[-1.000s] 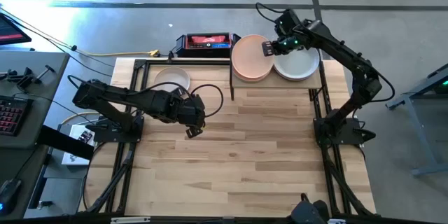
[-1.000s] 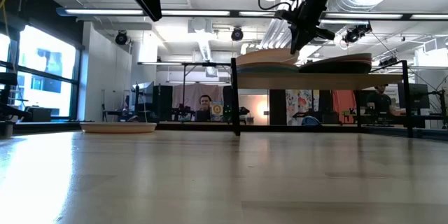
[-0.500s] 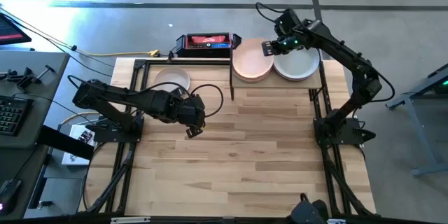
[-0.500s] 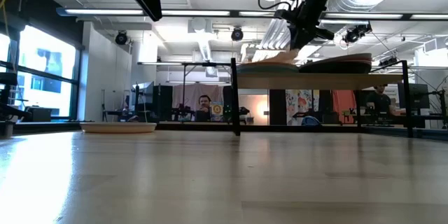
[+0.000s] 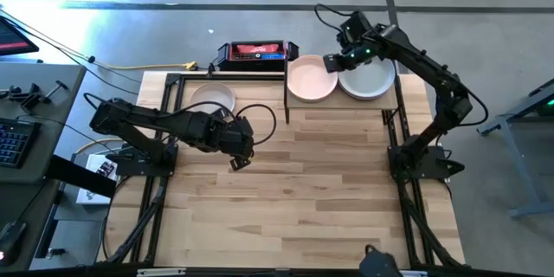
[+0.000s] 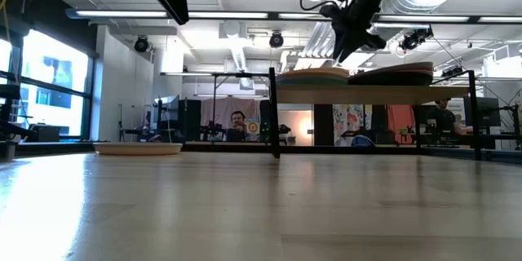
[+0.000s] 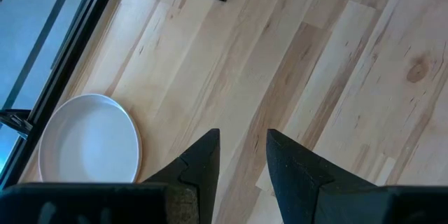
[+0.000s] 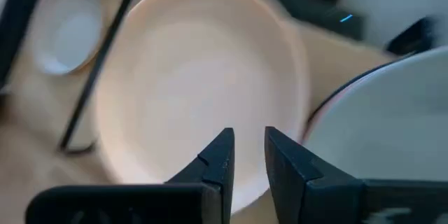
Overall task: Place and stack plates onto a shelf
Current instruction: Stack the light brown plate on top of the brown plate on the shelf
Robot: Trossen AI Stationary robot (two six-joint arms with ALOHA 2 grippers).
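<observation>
Right claw (image 5: 331, 61) released, just above peach plate (image 5: 310, 80) lying on shelf (image 6: 375, 95). Left claw (image 7: 239, 155) released, hovering over worktop (image 5: 303, 190).

We see two dark arms, each a chain of boxy matte-black links joined by rounded housings. The left arm (image 5: 164, 125) stands on a black base plate bolted to a frame of thin black bars along the table's left edge, and a slim black cable loops loose from its forearm. The right arm (image 5: 424, 65) has the same black base on the table's right edge, with a small green light glowing near its wrist. The left gripper (image 7: 239, 161) ends in two flat black fingers with stepped inner faces and pointed tips. The right gripper (image 8: 246, 157) shows the same matte-black angular pair.
</observation>
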